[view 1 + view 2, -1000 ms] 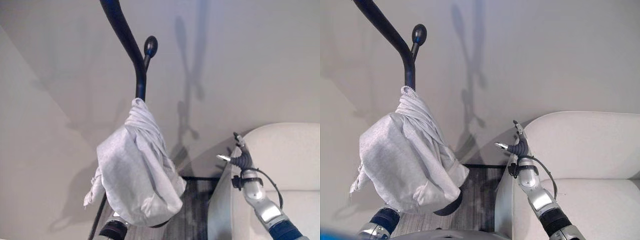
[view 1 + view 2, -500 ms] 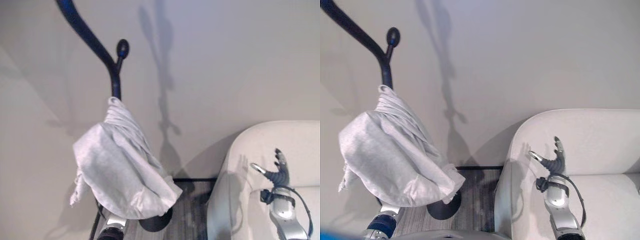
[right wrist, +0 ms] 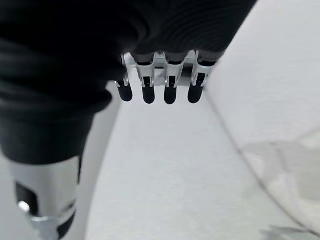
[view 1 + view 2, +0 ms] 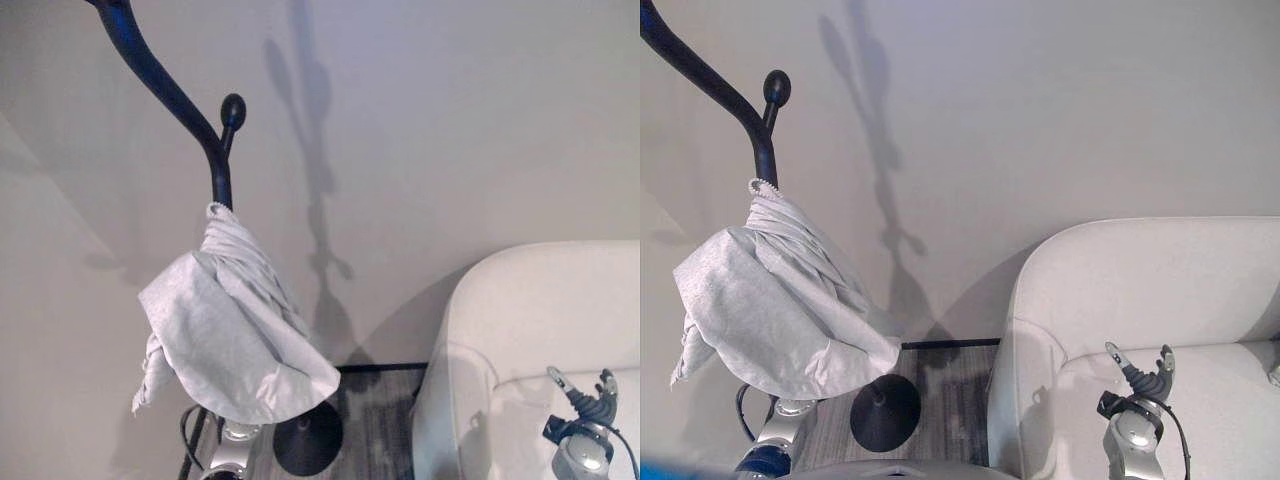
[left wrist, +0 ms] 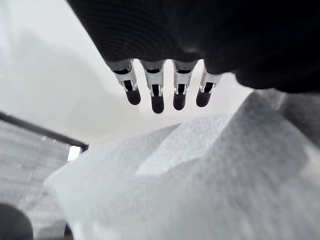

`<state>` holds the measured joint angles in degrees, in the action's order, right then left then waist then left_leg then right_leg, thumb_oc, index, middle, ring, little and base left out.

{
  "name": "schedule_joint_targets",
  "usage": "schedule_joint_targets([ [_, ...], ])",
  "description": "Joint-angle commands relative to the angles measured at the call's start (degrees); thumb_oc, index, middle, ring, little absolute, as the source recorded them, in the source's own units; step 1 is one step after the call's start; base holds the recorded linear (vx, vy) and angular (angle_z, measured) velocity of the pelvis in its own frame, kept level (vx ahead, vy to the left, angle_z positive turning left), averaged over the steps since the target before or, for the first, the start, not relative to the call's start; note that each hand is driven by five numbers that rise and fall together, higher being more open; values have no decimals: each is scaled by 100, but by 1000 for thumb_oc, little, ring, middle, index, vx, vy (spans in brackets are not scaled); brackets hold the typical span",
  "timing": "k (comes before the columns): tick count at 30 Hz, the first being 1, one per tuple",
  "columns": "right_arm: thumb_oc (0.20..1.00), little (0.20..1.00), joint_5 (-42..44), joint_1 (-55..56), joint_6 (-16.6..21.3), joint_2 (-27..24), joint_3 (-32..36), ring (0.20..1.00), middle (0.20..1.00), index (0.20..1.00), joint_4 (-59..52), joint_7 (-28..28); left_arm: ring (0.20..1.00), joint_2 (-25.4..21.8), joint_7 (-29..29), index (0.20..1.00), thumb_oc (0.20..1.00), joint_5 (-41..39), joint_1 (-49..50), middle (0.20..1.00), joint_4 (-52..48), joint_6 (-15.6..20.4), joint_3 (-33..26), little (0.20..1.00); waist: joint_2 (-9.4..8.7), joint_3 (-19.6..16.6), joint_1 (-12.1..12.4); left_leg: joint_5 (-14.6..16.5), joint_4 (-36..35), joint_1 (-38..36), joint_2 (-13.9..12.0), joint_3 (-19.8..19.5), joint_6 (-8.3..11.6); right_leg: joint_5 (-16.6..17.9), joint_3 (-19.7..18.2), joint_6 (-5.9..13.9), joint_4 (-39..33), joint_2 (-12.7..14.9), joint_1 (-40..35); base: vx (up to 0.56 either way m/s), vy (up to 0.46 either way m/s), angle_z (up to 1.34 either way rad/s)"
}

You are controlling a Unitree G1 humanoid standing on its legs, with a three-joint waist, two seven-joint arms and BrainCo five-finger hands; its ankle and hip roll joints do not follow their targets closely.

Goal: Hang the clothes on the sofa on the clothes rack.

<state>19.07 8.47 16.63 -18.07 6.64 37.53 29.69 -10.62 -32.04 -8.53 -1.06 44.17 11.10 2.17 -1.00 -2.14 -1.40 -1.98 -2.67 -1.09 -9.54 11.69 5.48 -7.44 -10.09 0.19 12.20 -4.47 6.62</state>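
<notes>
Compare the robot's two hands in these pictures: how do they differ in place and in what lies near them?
The left hand is under the hanging cloth by the rack; the right hand is above the sofa seat, far from any cloth. Both have straight fingers and hold nothing.

One grey garment (image 4: 780,300), one black clothes rack (image 4: 762,150) with one round base (image 4: 885,412), one white sofa (image 4: 1140,290), two hands: left hand (image 5: 160,85), right hand (image 4: 1143,382).
</notes>
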Motion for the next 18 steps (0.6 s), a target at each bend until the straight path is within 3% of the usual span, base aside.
schedule_joint_targets([
  [1, 1000, 1000, 486, -169, 302, 97, -18, 1000, 1000, 1000, 410, 10, 1000, 131, 669, 1000, 1000, -1247, 155, 1000, 564, 451, 103, 1000, -279, -81, 5, -788, -233, 808, -271, -160, 356, 257, 211, 360, -1312, 224, -1066, -43, -3, -1],
  [3, 1000, 1000, 635, -225, 287, 148, -53, 1000, 1000, 1000, 710, -49, 1000, 157, 826, 1000, 1000, -1470, 178, 1000, 654, 470, 105, 1000, -282, -64, 15, -787, -233, 807, -270, -168, 354, 257, 214, 358, -1308, 221, -1067, -20, -1, 1],
  [5, 1000, 1000, 1462, -429, 239, 372, -3, 1000, 1000, 1000, 2050, -347, 1000, 306, 1247, 1000, 1000, -2116, 109, 1000, 1649, 373, -70, 1000, -298, -23, 36, -762, -233, 769, -248, -150, 347, 230, 220, 361, -1298, 226, -1098, -10, 3, 2],
  [6, 1000, 1000, 1472, -445, 246, 367, -2, 1000, 1000, 1000, 2068, -360, 1000, 305, 1253, 1000, 1000, -2120, 96, 1000, 1659, 377, -73, 1000, -289, -24, 37, -778, -233, 787, -260, -153, 349, 248, 219, 358, -1300, 214, -1081, 0, 0, 0],
  [7, 1000, 1000, 2244, -607, 105, 498, 150, 1000, 1000, 1000, 2901, -670, 1000, 376, 1499, 1000, 1000, -2572, -2, 1000, 2137, 275, -256, 1000, -291, -38, 53, -764, -233, 785, -255, -150, 351, 247, 232, 359, -1303, 208, -1080, 0, 0, 0],
  [8, 1000, 1000, 2248, -613, 108, 495, 150, 1000, 1000, 1000, 2908, -676, 1000, 376, 1502, 1000, 1000, -2573, -7, 1000, 2140, 277, -257, 1000, -291, -34, 53, -764, -233, 783, -254, -150, 351, 247, 232, 359, -1303, 209, -1082, 0, 0, 0],
  [11, 1000, 1000, 4309, -821, -555, 579, 1120, 1000, 1000, 1000, 4841, -1229, 1000, 454, 2005, 1000, 1000, -3059, -43, 1000, 2896, 1, -636, 1000, -275, -111, 85, -729, -233, 745, -230, -125, 374, 221, 266, 363, -1335, 220, -1122, 31, 12, -1],
  [18, 1000, 1000, 4620, -879, -921, 627, 1299, 1000, 1000, 1000, 5292, -1515, 1000, 557, 2534, 1000, 1000, -3120, -24, 1000, 3382, -279, -560, 1000, -189, -175, 45, -724, -233, 734, -234, -56, 384, 240, 270, 390, -1348, 237, -1104, 21, 13, 0],
])
